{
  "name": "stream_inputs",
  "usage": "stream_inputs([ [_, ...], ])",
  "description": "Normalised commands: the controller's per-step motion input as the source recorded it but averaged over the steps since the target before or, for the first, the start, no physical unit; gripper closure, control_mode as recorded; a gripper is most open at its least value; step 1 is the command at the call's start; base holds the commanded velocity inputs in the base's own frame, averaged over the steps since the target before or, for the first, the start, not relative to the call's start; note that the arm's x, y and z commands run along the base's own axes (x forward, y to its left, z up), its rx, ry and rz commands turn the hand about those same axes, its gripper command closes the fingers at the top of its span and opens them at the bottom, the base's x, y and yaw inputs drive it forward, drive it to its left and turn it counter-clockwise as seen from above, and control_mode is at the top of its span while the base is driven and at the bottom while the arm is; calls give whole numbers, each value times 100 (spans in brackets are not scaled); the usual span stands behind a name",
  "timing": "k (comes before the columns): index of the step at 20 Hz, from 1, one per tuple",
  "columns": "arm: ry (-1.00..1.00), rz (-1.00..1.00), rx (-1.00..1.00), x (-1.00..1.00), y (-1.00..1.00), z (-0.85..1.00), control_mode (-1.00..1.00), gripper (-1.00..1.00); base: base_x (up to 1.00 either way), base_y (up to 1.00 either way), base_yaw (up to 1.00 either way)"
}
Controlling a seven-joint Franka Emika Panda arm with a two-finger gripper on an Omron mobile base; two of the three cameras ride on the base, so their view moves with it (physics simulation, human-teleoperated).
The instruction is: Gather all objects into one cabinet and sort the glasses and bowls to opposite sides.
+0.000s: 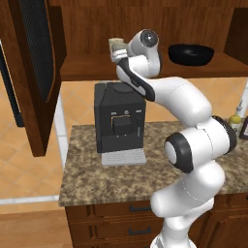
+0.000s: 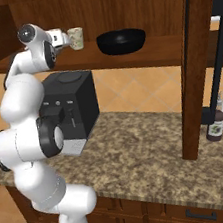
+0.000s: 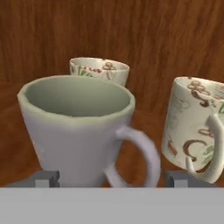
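A plain grey handled mug (image 3: pixel 76 127) stands close in front of the hand on the cabinet shelf (image 1: pixel 82 68), its handle to the right. My gripper (image 3: pixel 113 177) is open, one fingertip on each side of the mug's base and neither pressing it. Two cream patterned cups stand behind it, one at the back (image 3: pixel 99 70) and one at the right (image 3: pixel 192 122). In the base views the gripper (image 1: pixel 116 48) (image 2: pixel 64 38) reaches into the left part of the shelf beside a cream cup (image 2: pixel 76 38). The wide black bowl (image 1: pixel 190 54) (image 2: pixel 121 40) sits on the same shelf, further right.
A black coffee machine (image 1: pixel 120 123) (image 2: pixel 72 106) stands on the granite counter (image 1: pixel 97 179) right under the arm. The cabinet's open doors hang at the left (image 1: pixel 34 72) and right (image 2: pixel 192 61). Bottles (image 1: pixel 237 118) (image 2: pixel 216 125) stand at the counter's right end.
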Motion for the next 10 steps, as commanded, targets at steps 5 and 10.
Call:
stream_inputs([
  [5, 0, 0, 0, 26, -2, -4, -100, -100, 0, 0, 0],
  [10, -3, 0, 2, -31, -4, 1, -100, -100, 0, 0, 0],
])
